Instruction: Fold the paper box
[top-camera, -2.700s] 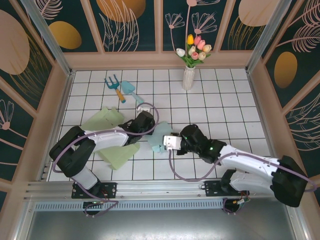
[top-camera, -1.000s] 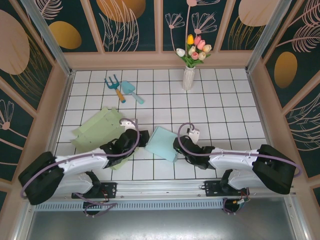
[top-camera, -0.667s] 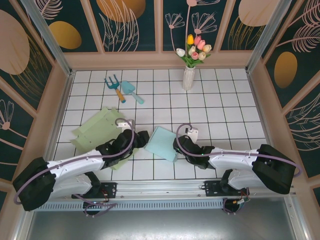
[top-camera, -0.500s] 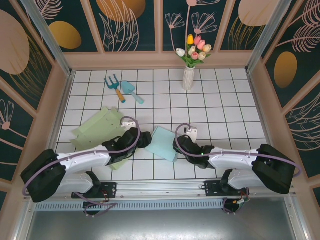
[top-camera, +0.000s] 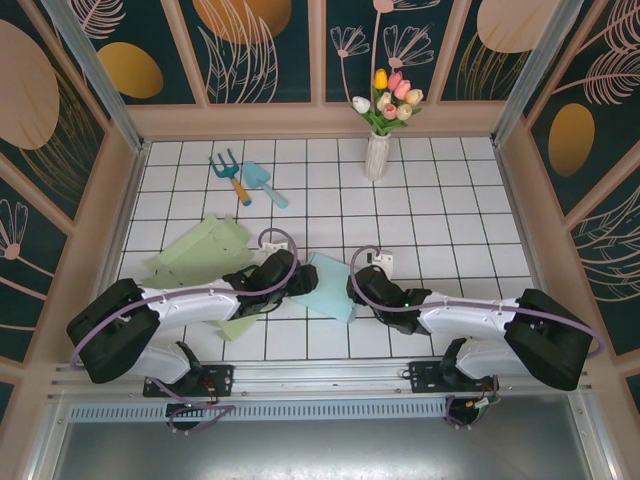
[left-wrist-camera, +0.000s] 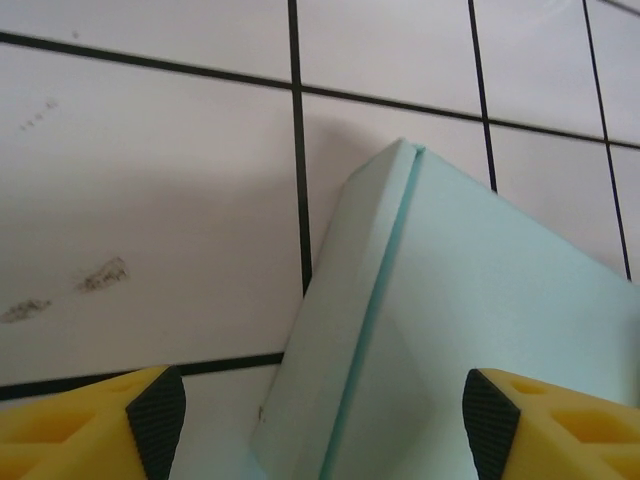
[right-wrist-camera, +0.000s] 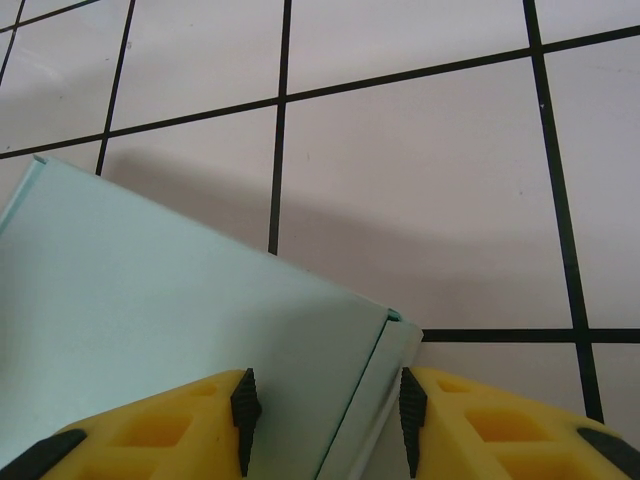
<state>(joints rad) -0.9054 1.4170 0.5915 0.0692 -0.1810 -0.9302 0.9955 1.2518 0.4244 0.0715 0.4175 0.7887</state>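
Positioning, we judge: our left gripper (left-wrist-camera: 325, 425) gapes around a corner of the paper box (left-wrist-camera: 480, 300), right gripper (right-wrist-camera: 322, 415) straddles its edge, grip unclear; next likely needs a firm pinch.

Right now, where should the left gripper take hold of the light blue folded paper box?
Probably grip the creased left side wall of the light blue folded paper box, coming low from the left: that edge lies between the open jaws of the left gripper.
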